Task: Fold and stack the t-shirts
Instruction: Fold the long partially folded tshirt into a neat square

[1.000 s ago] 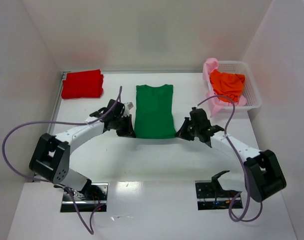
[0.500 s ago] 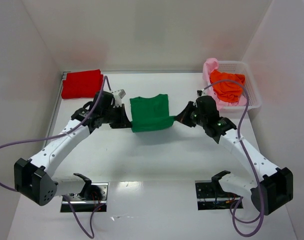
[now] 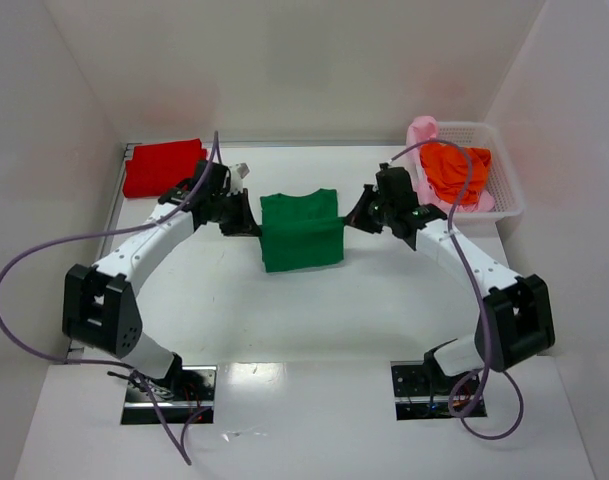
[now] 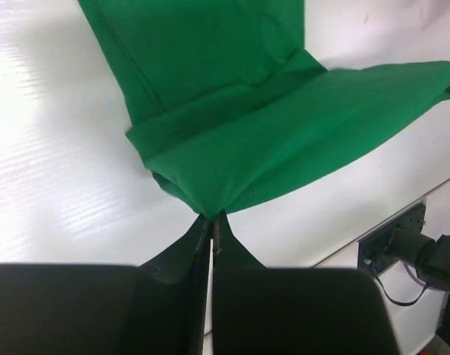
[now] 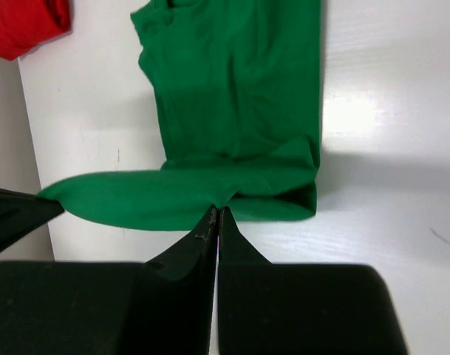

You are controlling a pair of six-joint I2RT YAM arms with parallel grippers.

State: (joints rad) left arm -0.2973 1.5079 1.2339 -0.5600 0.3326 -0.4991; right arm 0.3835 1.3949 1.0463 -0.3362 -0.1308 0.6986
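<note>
Top external, near to far: both arms start at the near edge of the table (image 3: 284, 330) and reach to mid-table, one on each side of the green shirt (image 3: 301, 235). The left gripper (image 3: 246, 216) is clamped on the shirt's left edge and the right gripper (image 3: 357, 214) on its right edge.

Left wrist: the left gripper (image 4: 211, 217) has its jaws pressed together, pinching a bunched corner of the green shirt (image 4: 284, 140). The cloth spreads away from that corner as a raised band. Right wrist shows the same: the right gripper (image 5: 216, 211) is closed on the green shirt (image 5: 232, 96), with the held edge stretched across toward the other arm. The held part is doubled over the rest, which lies flat on the table with its collar end far.

Farther back, the red shirt (image 3: 164, 168) sits folded at the far left corner, also seen in the right wrist view (image 5: 25, 22). At far right, the white basket (image 3: 504, 190) holds the orange shirt (image 3: 456, 172), crumpled. The pink shirt (image 3: 422, 135) hangs over the basket's left rim.
</note>
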